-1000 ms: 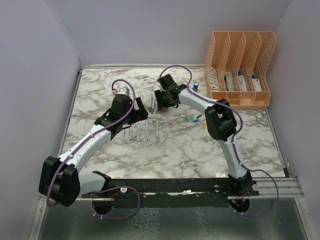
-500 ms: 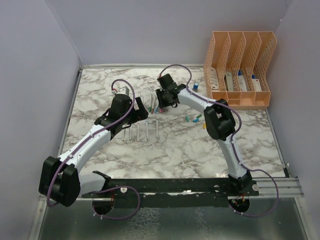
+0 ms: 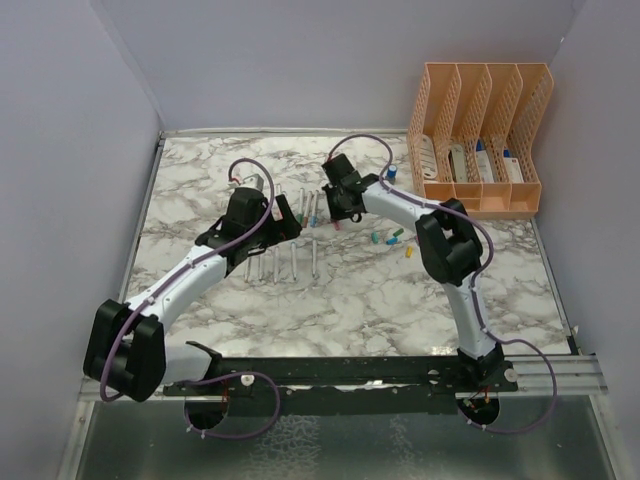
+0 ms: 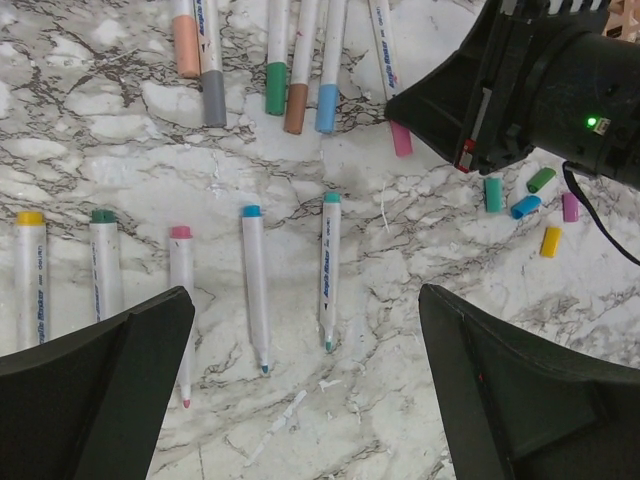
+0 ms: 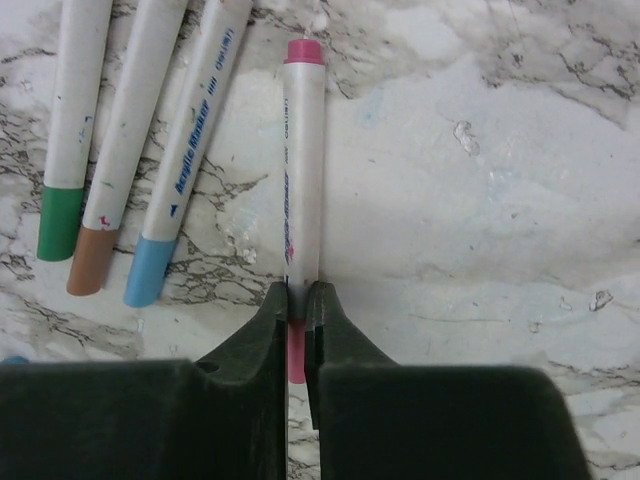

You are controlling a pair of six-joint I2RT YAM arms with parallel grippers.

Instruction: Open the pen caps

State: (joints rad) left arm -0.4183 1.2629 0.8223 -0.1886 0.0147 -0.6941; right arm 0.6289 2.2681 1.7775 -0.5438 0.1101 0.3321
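Observation:
My right gripper (image 5: 297, 295) is shut on a white pen (image 5: 301, 170) lying on the marble, its jaws pinching where the barrel meets the pink cap (image 5: 297, 355). Beside it lie capped pens with green (image 5: 59, 222), brown (image 5: 88, 260) and light blue (image 5: 148, 270) caps. My left gripper (image 4: 305, 350) hangs wide open above a row of uncapped pens (image 4: 255, 285) and holds nothing. Loose pen caps lie on the right: teal (image 4: 493, 194), green (image 4: 541, 180), blue (image 4: 525, 206), purple (image 4: 570, 207), yellow (image 4: 550, 241). From above, both grippers (image 3: 283, 222) (image 3: 340, 205) sit mid-table.
An orange slotted organizer (image 3: 480, 140) stands at the back right with items in its slots. A stubby blue upright item (image 3: 392, 172) stands just left of it. Grey walls close in the marble table (image 3: 400, 300) on three sides.
My right gripper has closed from half open onto the pink-capped pen and shifted a little right. The left gripper stays wide open and has barely moved.

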